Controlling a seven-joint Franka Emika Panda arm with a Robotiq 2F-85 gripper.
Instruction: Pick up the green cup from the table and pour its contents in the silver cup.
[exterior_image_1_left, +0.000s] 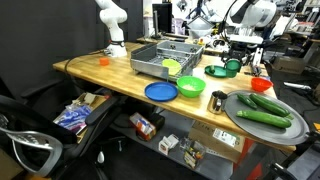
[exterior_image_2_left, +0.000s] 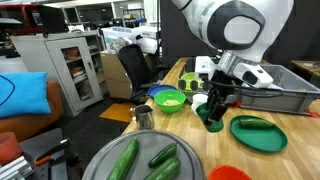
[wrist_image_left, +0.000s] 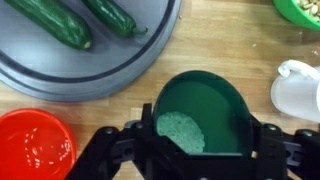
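The green cup (wrist_image_left: 205, 105) sits between my gripper's (wrist_image_left: 205, 140) two black fingers in the wrist view, and both fingers press on its sides. Pale green granules (wrist_image_left: 182, 132) lie in its bottom. In an exterior view the gripper (exterior_image_2_left: 213, 108) holds the cup (exterior_image_2_left: 212, 121) well above the table (exterior_image_2_left: 185, 125), next to the dark-green plate (exterior_image_2_left: 258, 133). The silver cup (exterior_image_2_left: 143, 116) stands upright near the table's edge, a short way off from the gripper. It also shows in an exterior view (exterior_image_1_left: 218, 98), in front of the gripper (exterior_image_1_left: 233, 62).
A grey plate with cucumbers (wrist_image_left: 90, 70) lies close by, and a red bowl (wrist_image_left: 35, 145) beside it. A lime-green bowl (exterior_image_2_left: 170, 100), a blue plate (exterior_image_1_left: 160, 92) and a grey dish rack (exterior_image_1_left: 160, 58) fill the table's middle. A white object (wrist_image_left: 298, 95) stands beside the cup.
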